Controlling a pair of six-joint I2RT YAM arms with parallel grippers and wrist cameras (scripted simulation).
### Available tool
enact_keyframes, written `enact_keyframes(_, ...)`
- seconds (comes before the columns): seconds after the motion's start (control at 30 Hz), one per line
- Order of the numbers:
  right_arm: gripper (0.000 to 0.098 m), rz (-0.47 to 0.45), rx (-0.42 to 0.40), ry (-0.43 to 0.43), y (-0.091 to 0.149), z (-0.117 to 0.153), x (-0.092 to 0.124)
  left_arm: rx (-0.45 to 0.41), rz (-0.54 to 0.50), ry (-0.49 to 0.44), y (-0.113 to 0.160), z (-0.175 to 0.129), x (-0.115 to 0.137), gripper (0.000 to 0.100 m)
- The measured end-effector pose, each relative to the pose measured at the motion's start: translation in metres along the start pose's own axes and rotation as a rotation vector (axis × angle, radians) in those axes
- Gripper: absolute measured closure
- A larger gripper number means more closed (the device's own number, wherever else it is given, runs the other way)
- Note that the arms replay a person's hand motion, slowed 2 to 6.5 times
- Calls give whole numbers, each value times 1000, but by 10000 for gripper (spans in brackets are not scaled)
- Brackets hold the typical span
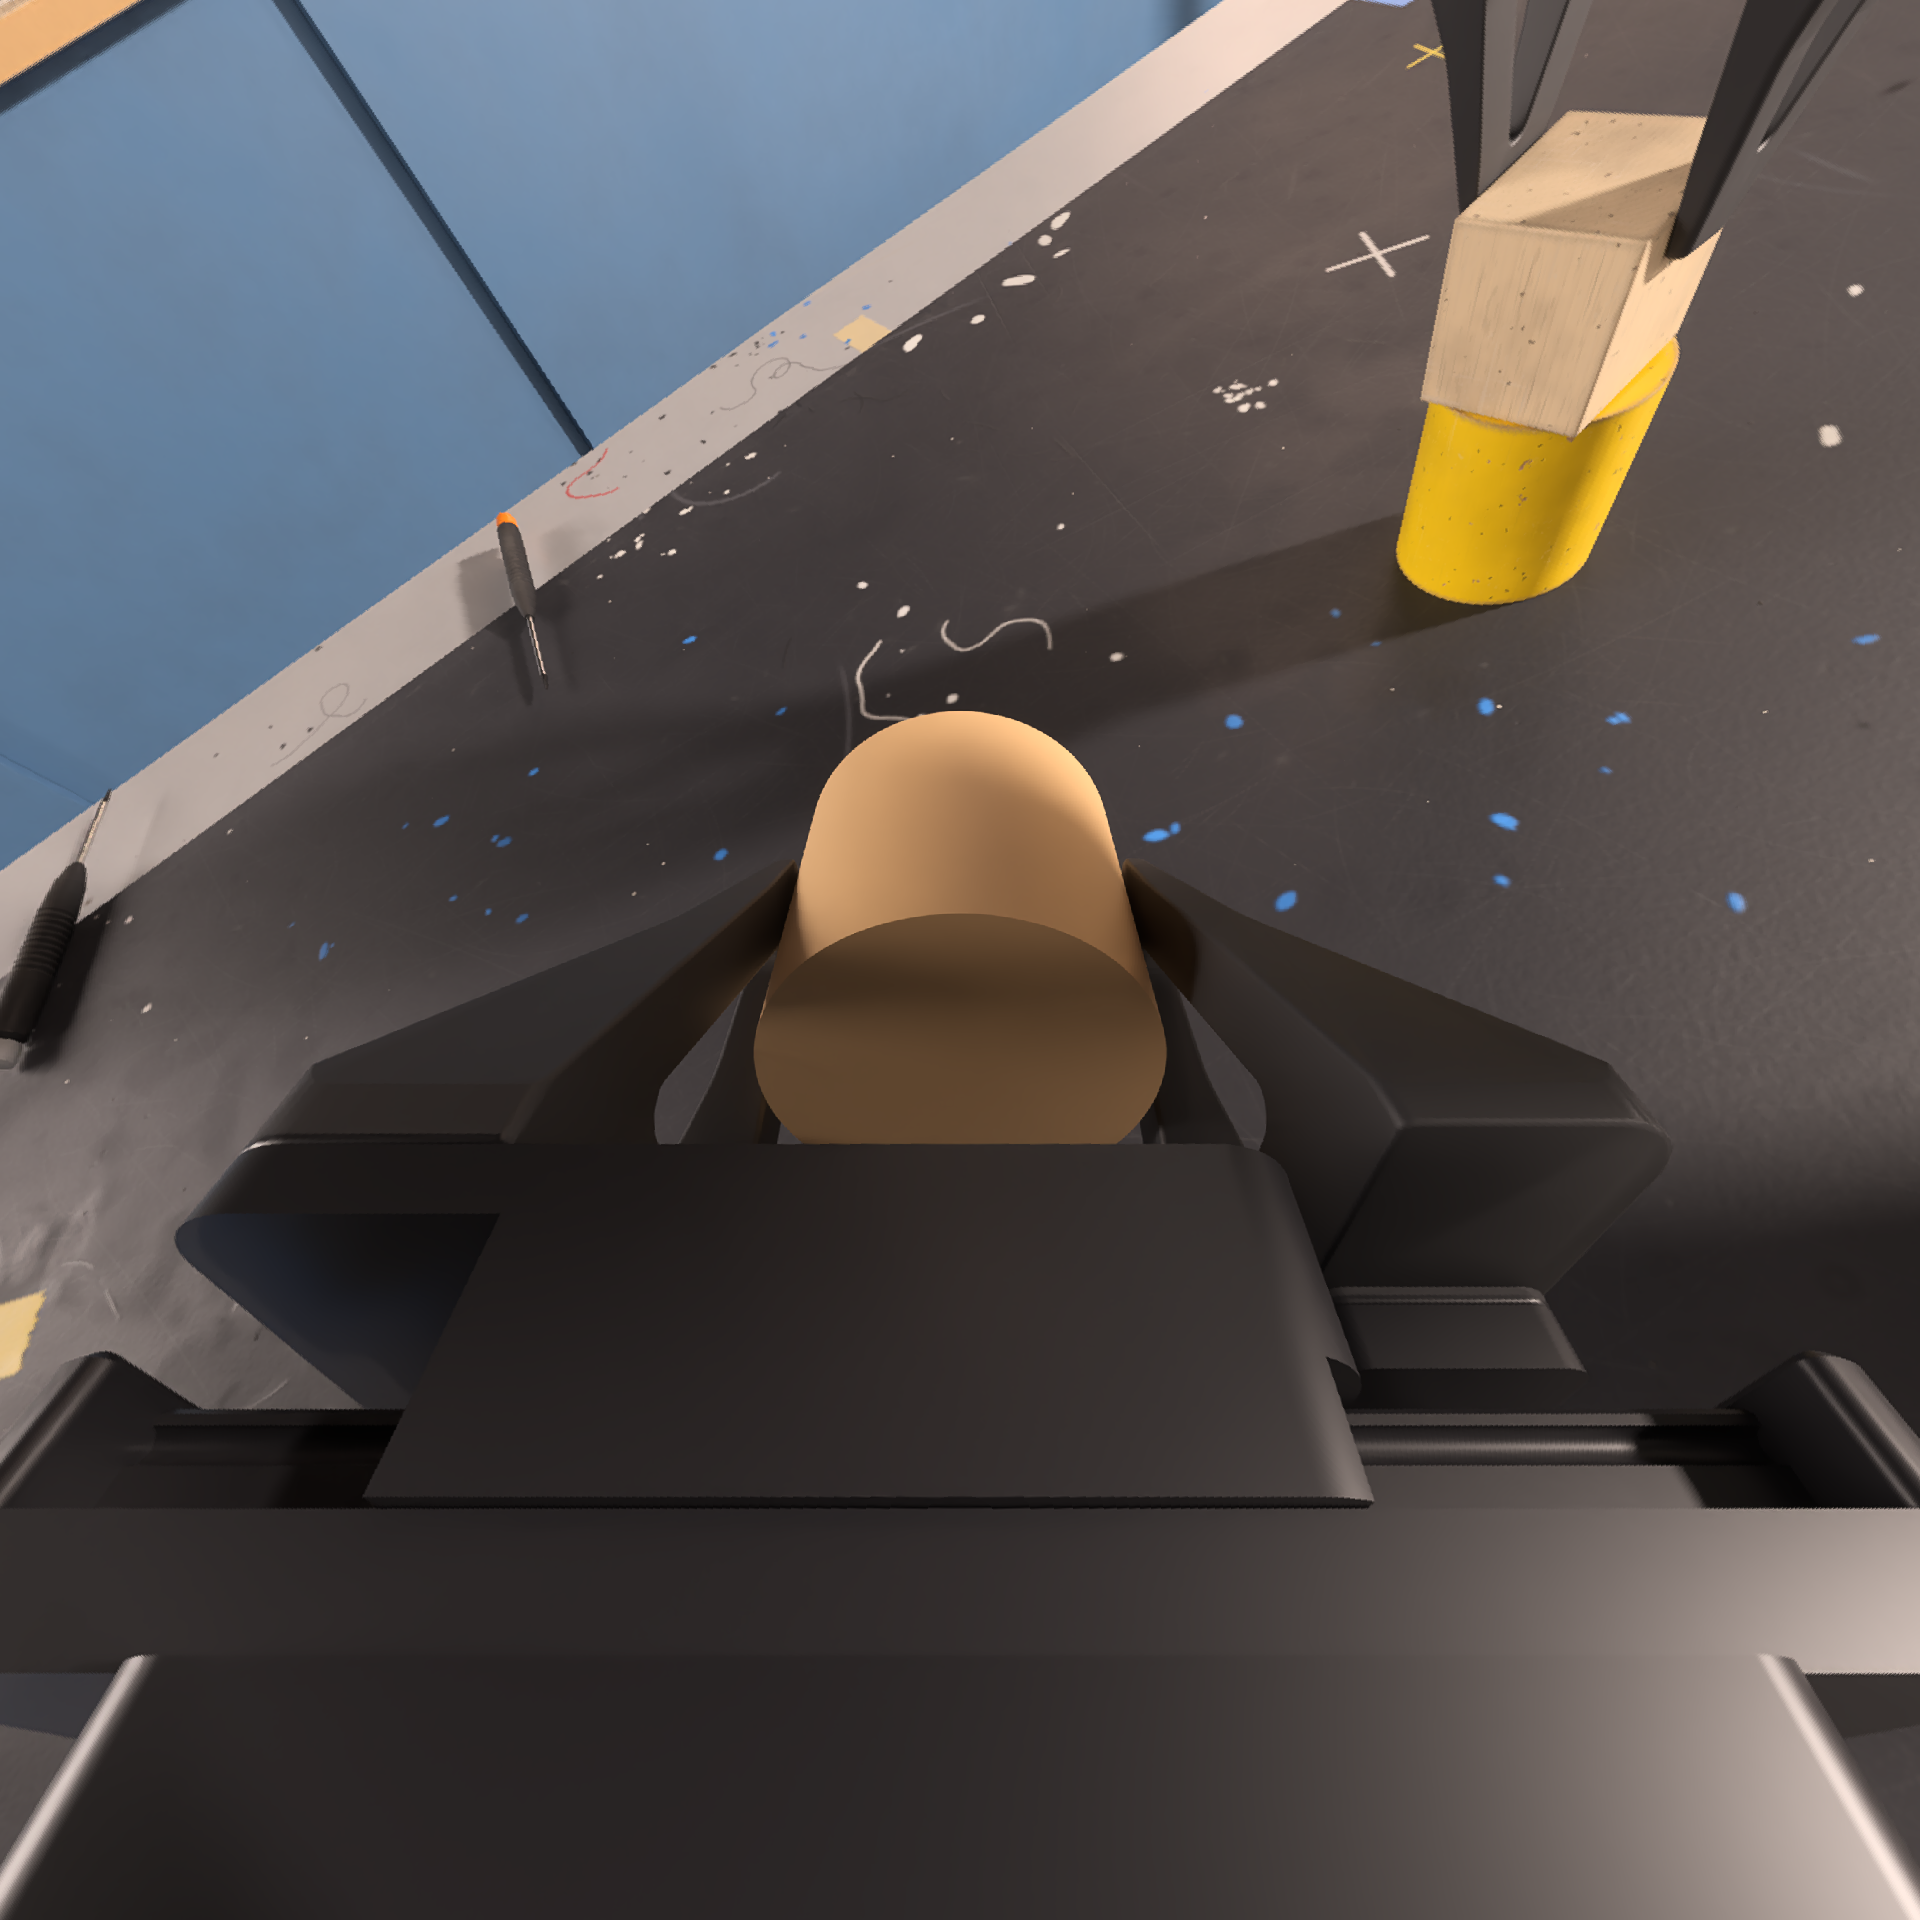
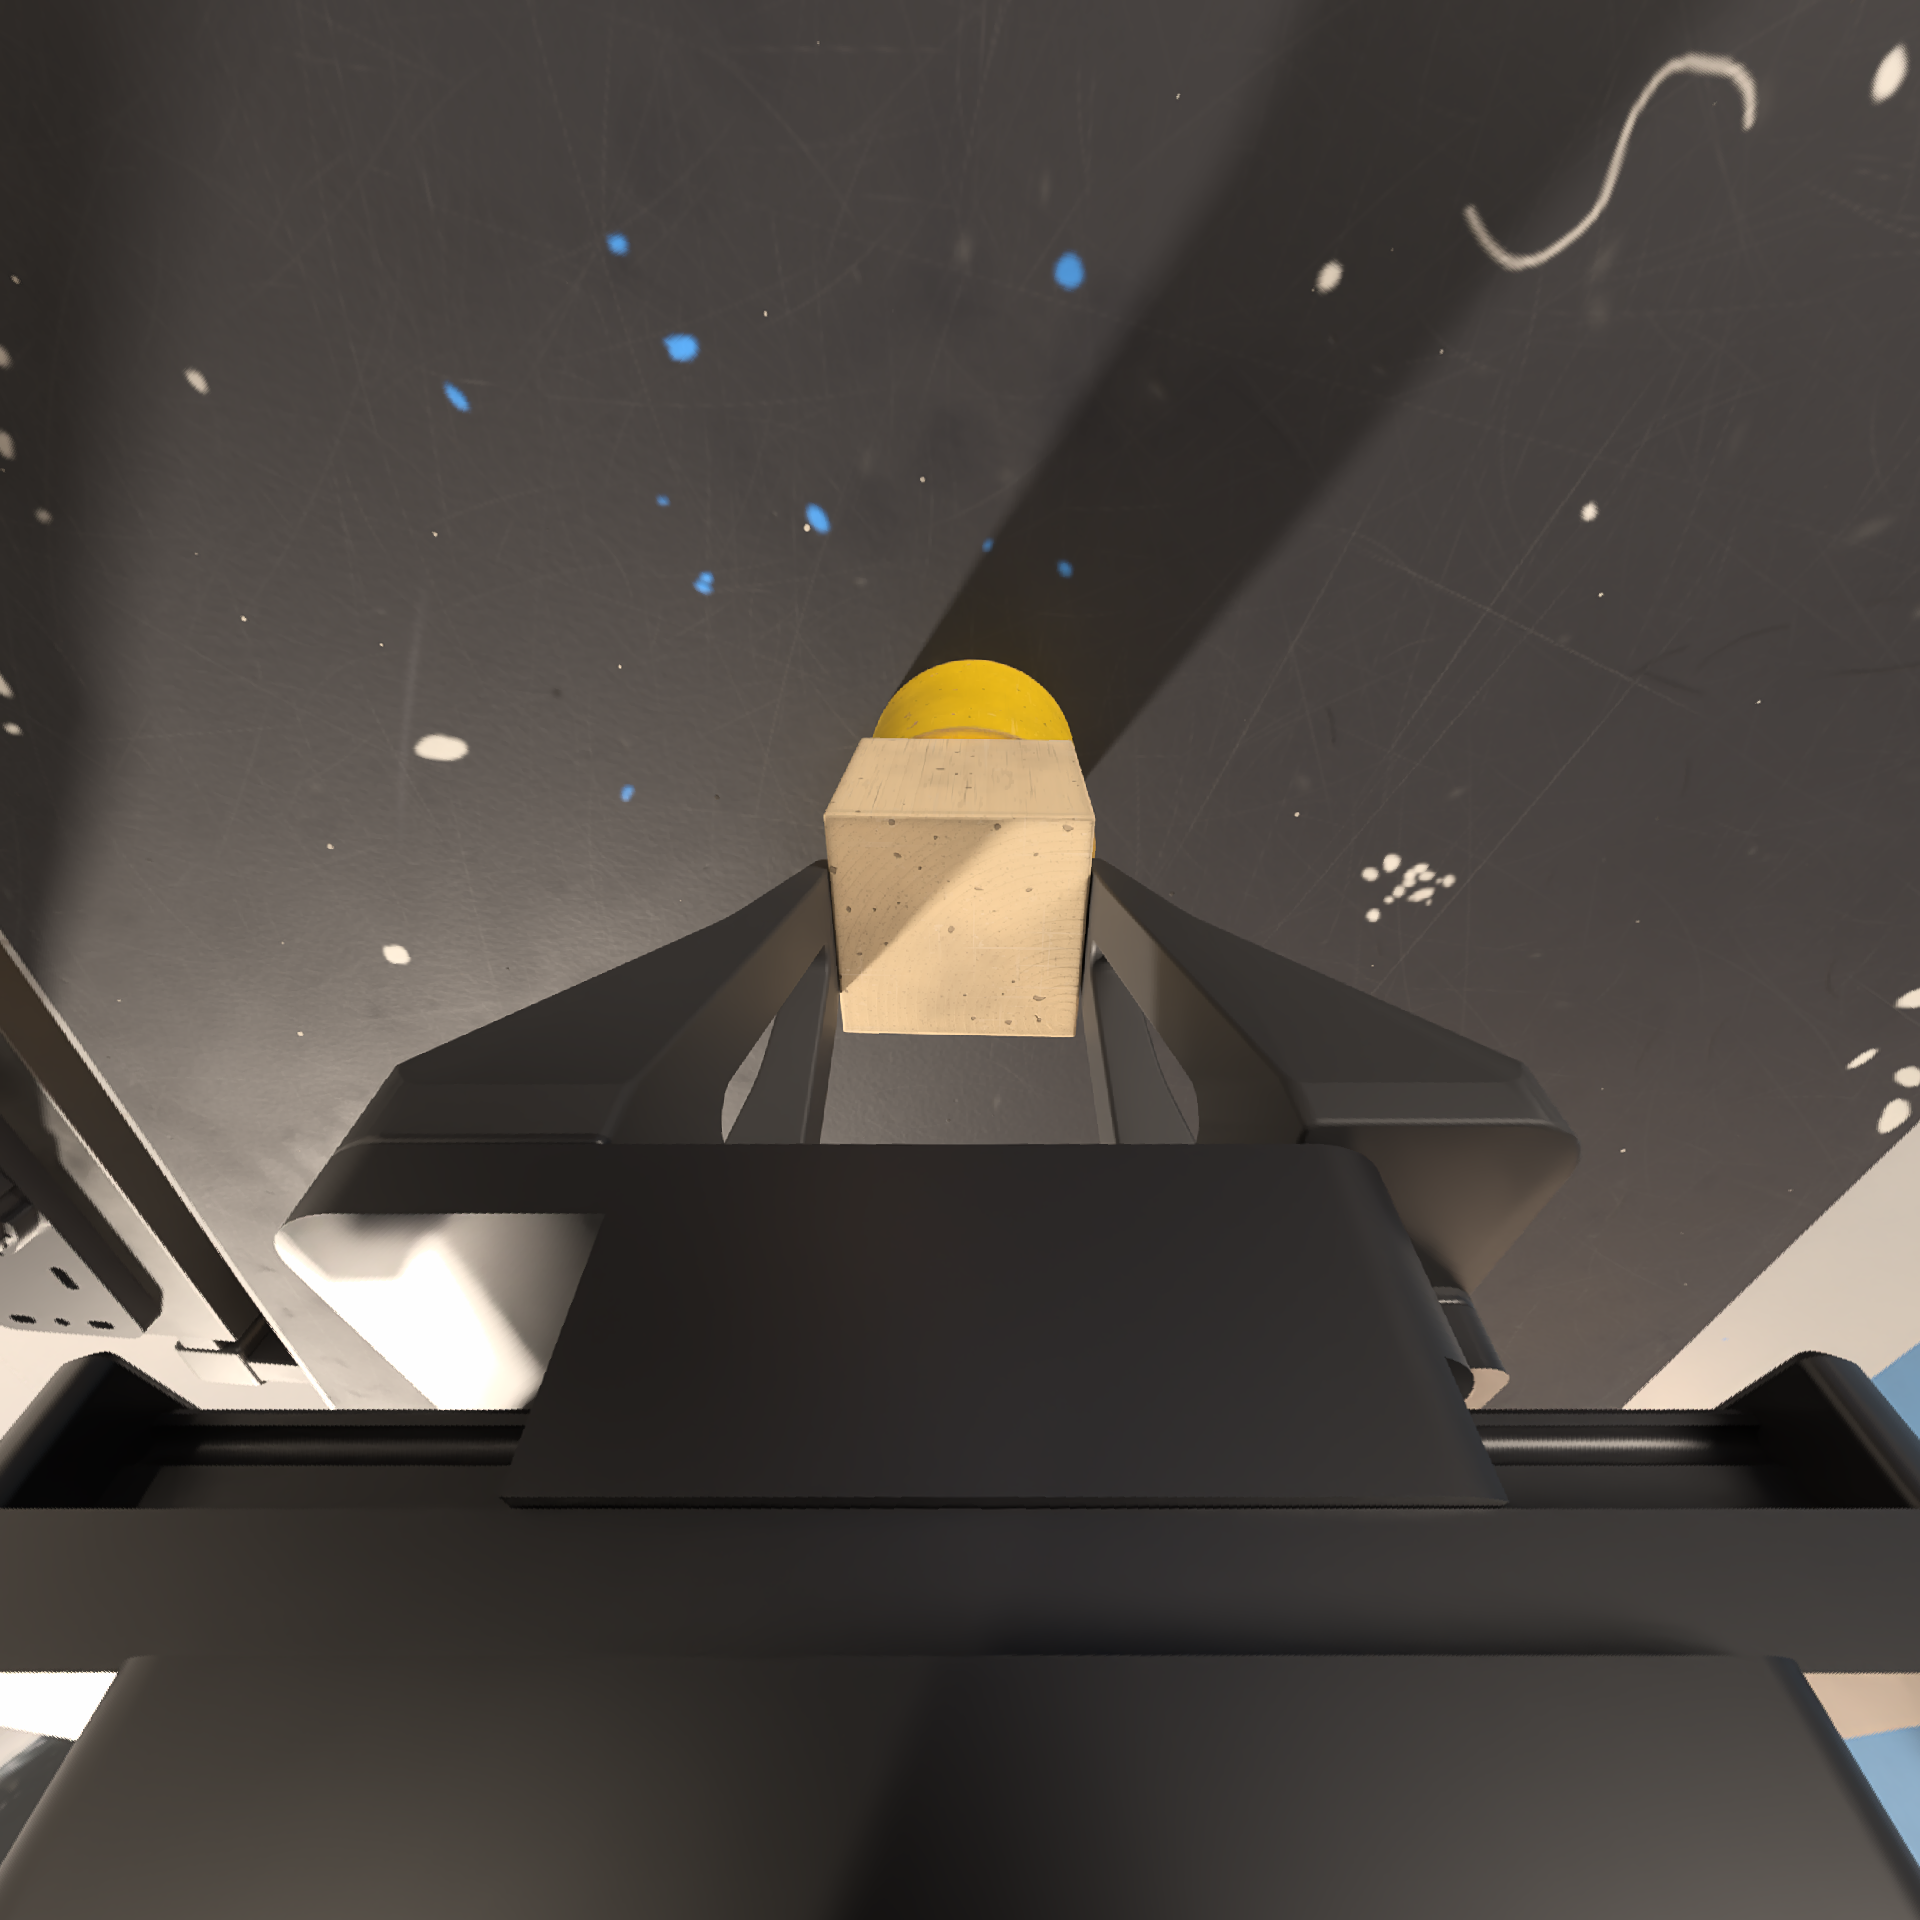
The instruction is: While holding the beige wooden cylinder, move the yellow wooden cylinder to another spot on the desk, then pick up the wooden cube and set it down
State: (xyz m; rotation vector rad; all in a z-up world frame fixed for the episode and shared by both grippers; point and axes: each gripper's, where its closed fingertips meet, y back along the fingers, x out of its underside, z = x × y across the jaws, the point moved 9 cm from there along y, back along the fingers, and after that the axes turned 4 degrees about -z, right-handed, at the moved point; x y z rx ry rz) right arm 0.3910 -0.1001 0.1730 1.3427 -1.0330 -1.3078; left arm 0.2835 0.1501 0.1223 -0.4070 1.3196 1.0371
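a: beige wooden cylinder (image 1: 956, 935) sits between the fingers of the left gripper (image 1: 958, 883), both fingers pressed to its curved sides, flat end facing the wrist camera. held above the dark desk (image 1: 1143, 623), no contact with the surface that i can see.

b: noted. right side?

a: right gripper (image 2: 958, 894) is clamped on the wooden cube (image 2: 961, 914), one finger on each side face. in the left wrist view the same cube (image 1: 1548, 281) shows with the right gripper (image 1: 1579, 208) coming down on it from above.

b: cube's position relative to the yellow wooden cylinder (image 1: 1507, 499)?

a: cube is directly over it. yellow cylinder stands upright on the desk, and the cube's lower face looks to rest on or just above its top; cannot tell which. cube is turned so a corner overhangs the round top. from the right wrist view only a yellow arc (image 2: 971, 701) shows beyond the cube.

b: containers?

a: none in view, so nothing to log there.

b: surroundings, obstructions?

a: desk is speckled with white and blue paint marks and chalk scribbles. a small screwdriver with an orange tip (image 1: 520, 592) lies by the pale desk edge, well apart from all three blocks. a second dark-handled tool (image 1: 47, 935) lies at the far left edge. blue floor panels (image 1: 260, 312) beyond the desk. nothing lies between the held beige cylinder and the yellow one.
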Motion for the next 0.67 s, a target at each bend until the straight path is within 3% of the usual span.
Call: enact_keyframes(0.67,593,-10,6,32,0,1,0,6,8,-4,-1,-1,1,492)
